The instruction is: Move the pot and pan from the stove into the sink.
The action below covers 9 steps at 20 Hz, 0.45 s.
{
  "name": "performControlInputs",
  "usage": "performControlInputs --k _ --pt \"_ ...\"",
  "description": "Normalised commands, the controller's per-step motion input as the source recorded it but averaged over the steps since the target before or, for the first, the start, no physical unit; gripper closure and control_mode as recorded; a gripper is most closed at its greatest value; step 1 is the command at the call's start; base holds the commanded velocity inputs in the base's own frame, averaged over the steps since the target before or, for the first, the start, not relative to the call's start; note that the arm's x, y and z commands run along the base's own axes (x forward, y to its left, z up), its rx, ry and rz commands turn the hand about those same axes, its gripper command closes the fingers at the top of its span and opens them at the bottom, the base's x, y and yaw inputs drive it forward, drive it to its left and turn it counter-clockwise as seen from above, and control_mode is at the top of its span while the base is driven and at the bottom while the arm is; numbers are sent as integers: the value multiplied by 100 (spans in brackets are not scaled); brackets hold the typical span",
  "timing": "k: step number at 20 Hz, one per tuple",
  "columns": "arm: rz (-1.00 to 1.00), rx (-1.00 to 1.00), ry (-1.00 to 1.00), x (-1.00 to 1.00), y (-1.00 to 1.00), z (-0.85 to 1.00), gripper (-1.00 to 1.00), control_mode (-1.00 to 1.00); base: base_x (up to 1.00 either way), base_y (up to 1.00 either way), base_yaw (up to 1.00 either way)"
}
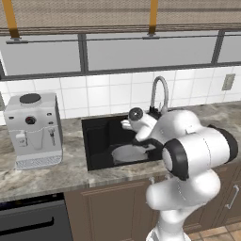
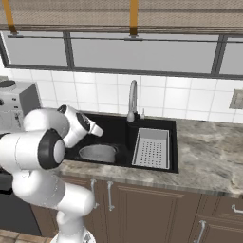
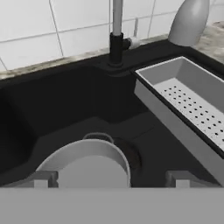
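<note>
The silver-grey pot (image 3: 87,168) stands upright on the floor of the black sink (image 3: 65,105), in its left part. From the base cameras the pot (image 1: 128,153) (image 2: 97,153) shows just below my hand. My gripper (image 3: 111,179) hangs just above the pot and is open. Its fingertips (image 3: 43,178) stand wide apart; the left one is over the pot's left rim, the right one well off to the right of the pot, and nothing is gripped. The pan and the stove are out of view.
A grey perforated strainer tray (image 3: 192,105) (image 2: 152,148) fills the sink's right side. The chrome tap (image 3: 116,26) (image 1: 160,92) rises behind the basin. A coffee machine (image 1: 34,129) stands on the marble counter to the left. My own arm crosses the sink's front edge.
</note>
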Motion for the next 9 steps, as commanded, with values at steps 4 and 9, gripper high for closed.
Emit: performControlInputs --k 4,9 --pt "-11 0 -26 -30 0 86 -100 -100 0 0 0" --pt "-10 1 -25 -42 0 89 -100 -100 0 0 0"
